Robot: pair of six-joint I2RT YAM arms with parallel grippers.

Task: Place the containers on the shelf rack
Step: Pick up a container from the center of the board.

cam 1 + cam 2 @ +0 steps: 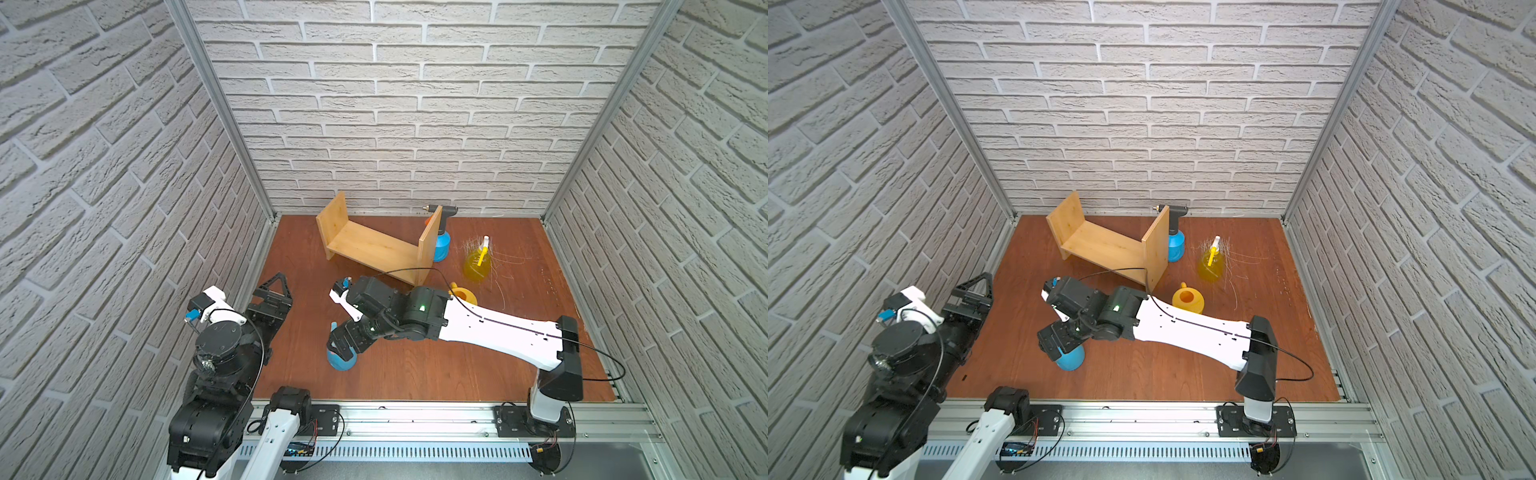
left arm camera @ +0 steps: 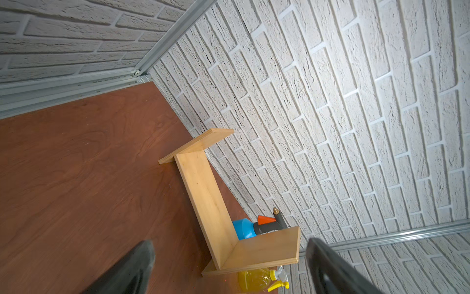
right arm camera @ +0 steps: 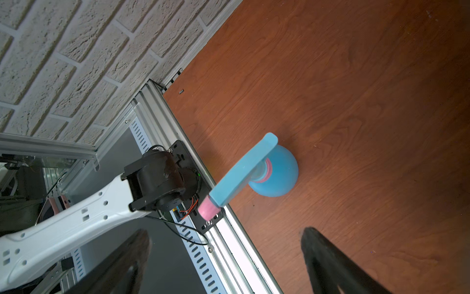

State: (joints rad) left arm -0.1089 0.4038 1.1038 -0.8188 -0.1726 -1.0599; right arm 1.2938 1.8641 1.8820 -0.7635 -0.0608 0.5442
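Observation:
The light-blue spray bottle with a pink nozzle stands upright near the table's front, left of centre. My right gripper hovers just above it, open and holding nothing. At the back stands the wooden shelf rack, with nothing on its board. Behind its right end panel is the blue pump sprayer. The translucent yellow spray bottle stands to its right. The yellow watering can sits in front of it. My left gripper is open at the left edge.
Brick-patterned walls close in the brown table on three sides. An aluminium rail runs along the front. My right forearm lies low across the table's right half, partly covering the watering can. Pale scratches mark the board near the yellow spray bottle.

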